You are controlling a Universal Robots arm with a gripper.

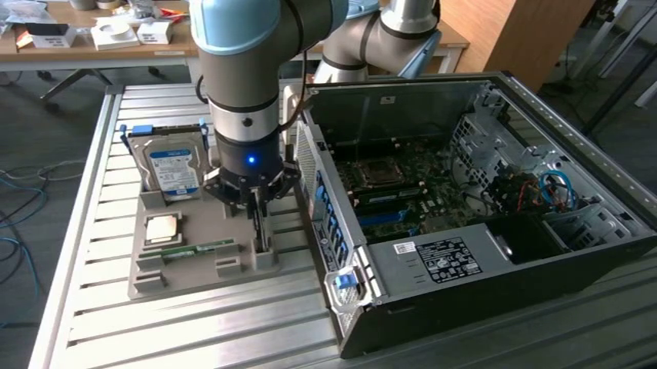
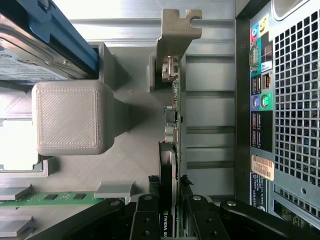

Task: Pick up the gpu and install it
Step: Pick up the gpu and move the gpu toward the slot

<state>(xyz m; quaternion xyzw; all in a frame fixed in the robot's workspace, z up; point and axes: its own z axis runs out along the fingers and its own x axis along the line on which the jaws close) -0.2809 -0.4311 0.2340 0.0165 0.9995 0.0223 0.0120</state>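
Exterior view, arm: a grey and pale-blue arm comes down from the top centre of the frame, pointing straight down over the tray.
Claw: the claw sits left of centre in the frame, low over the right-hand edge of the tray.
Claw state: clenched on the gpu. In the wrist view the claw straddles the card, with its black fingers against both faces as far as can be seen.
Gpu: the gpu is a thin dark card standing on edge in a slot along the tray's right side, just beside the case. The wrist view shows the gpu edge-on, with its silver-grey bracket at the end away from the claw.
Tray: a grey moulded tray lies on the desk in the left half of the frame. One of its square blocks is close in the wrist view.
Hard drive: the silver hard drive with a blue label rests in the tray's upper part.
Processor chip: a square processor chip sits in the tray below the drive.
Memory stick: a slim green memory stick lies below the chip.
Computer case: the open black computer case takes the right half of the frame, its motherboard exposed.
Desk: a slatted metal desk carries both tray and case.
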